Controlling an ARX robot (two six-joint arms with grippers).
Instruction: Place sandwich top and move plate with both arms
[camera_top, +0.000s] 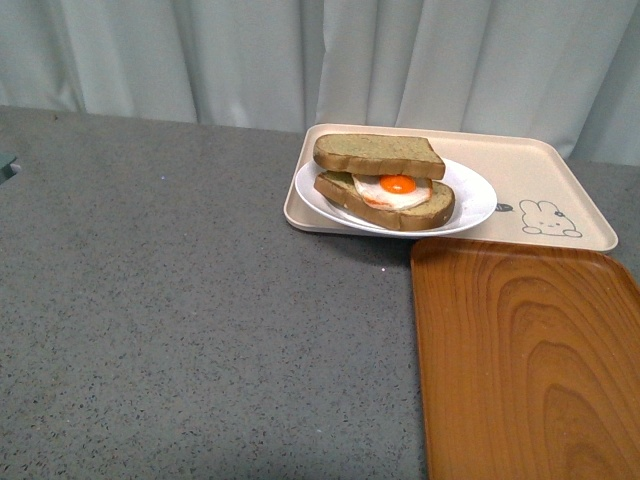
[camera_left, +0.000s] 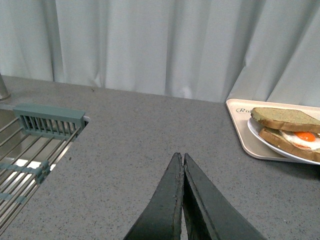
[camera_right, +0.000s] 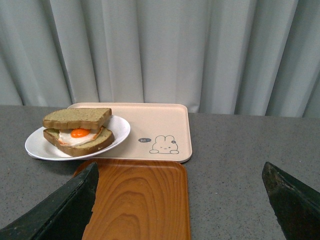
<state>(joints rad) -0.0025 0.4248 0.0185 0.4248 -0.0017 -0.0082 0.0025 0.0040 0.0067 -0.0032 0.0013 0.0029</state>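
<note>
The left claw (camera_left: 183, 165) has its two dark fingers pressed together tip to tip, holding nothing and hovering over bare grey surface (camera_top: 180, 300); whether the tips touch that surface cannot be told. Ahead of this claw and off to its right sits the plate (camera_left: 260, 136), resting on the near-left corner of the cream rabbit-print tray (camera_left: 240, 130). The sandwich top (camera_left: 285, 119) lies on the sandwich there, tilted, its far edge lower, leaving the fried egg (camera_left: 302, 137) showing at the front over the lower slice. The right claw (camera_right: 180, 200) stands wide apart, one finger (camera_right: 65, 210) at each side of its view, gripping nothing. Directly under and between its fingers lies the orange-brown wooden tray (camera_right: 140, 200), touching or just beside the cream tray beyond it. From this claw the plate is ahead and to its left (the rabbit drawing (camera_right: 165, 144) is nearly straight ahead). In the front view neither arm appears. A metal rack (camera_left: 30, 155) lies to the left of the left claw.
</note>
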